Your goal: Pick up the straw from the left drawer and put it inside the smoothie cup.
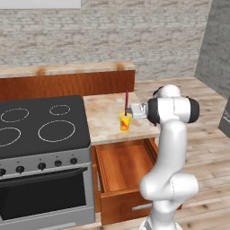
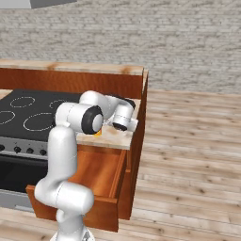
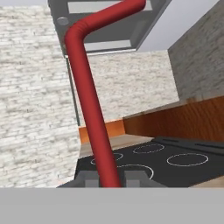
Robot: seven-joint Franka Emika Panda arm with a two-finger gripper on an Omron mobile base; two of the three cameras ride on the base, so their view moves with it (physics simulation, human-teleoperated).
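Straw (image 1: 126, 99) stands upright over the cup (image 1: 125, 121), its lower end at or inside the yellow top; whether it rests on the bottom cannot be told; upright is how it must be to go down through the narrow mouth. In the hand view the straw (image 3: 92, 113) rises from between the two fingertips and bends near its top, so the gripper (image 3: 109, 178) is pinching the straw, the hand lying level so the stick hangs plumb. In the left base view the gripper (image 1: 134, 110) sits just right of the cup, near its rim; in the right base view the arm hides the cup (image 2: 98, 132) almost wholly. Cup stands on the counter (image 1: 103, 112) right of the stove (image 1: 40, 126), directly behind the drawer (image 1: 126, 168), which is pulled out toward the robot and looks bare inside; I judge the insertion nearly done, release remaining.
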